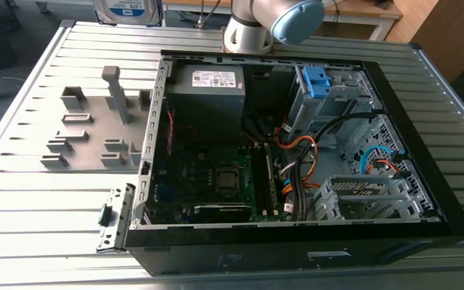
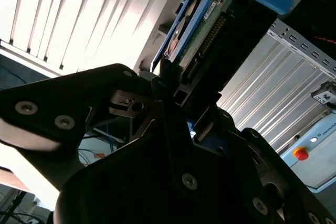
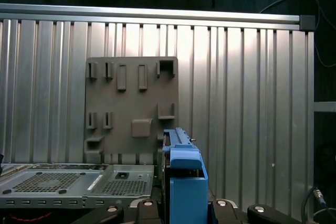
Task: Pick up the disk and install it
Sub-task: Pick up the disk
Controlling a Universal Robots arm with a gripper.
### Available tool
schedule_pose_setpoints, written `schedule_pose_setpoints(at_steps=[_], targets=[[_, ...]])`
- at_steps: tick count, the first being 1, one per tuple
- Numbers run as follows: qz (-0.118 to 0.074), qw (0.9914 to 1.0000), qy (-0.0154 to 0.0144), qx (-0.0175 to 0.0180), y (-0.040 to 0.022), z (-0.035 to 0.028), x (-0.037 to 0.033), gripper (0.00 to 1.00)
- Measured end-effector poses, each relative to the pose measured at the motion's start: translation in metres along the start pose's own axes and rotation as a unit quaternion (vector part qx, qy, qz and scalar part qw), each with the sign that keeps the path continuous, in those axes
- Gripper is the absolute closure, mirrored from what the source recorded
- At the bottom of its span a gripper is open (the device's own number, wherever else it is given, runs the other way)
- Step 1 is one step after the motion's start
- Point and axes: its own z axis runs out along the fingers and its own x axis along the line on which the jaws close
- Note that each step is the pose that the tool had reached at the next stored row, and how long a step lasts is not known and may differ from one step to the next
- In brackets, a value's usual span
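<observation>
Disk (image 2: 207, 22) stands edgewise, clamped at its upper end by the closed gripper (image 2: 178, 95), held up off the surface (image 1: 22, 199) and apart from the open computer case (image 1: 296, 257). That grip likely leaves its blue carrier free for sliding into a bay.

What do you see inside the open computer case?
Inside the computer case: a grey power supply, the motherboard, orange and black cables, metal drive cages and a blue clip. The cables and the power supply cover whatever lies under them.
</observation>
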Motion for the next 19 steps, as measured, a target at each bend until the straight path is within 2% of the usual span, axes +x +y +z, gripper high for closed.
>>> schedule_pose_setpoints(at_steps=[19], targets=[[0.0,1.0,0.0,-0.0011,-0.0277,-0.0006,0.0002,0.64]])
